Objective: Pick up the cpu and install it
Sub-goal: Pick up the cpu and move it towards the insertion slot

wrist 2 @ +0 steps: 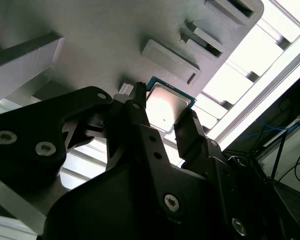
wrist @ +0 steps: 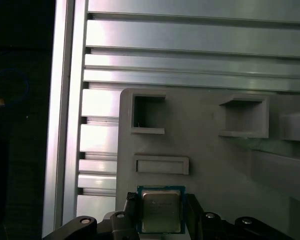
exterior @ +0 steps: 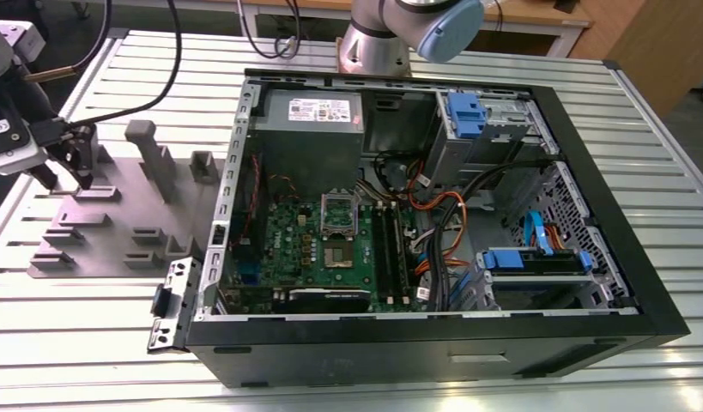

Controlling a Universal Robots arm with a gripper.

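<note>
Gripper [wrist 2: 164, 106], fingers [wrist 2: 191, 131] clenched on opposite edges of square cpu [wrist: 161, 211], flat between them, metal lid upward, above grey holder tray [wrist: 215, 165]

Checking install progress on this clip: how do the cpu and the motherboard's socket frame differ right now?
Place: the cpu is held above the grey holder plate outside the computer case, in the gripper; the socket frame sits on the green motherboard inside it. Look: the cpu is a solid square with a plain metal lid; the socket frame is an oblong open surround. Both are silvery metal.
</note>
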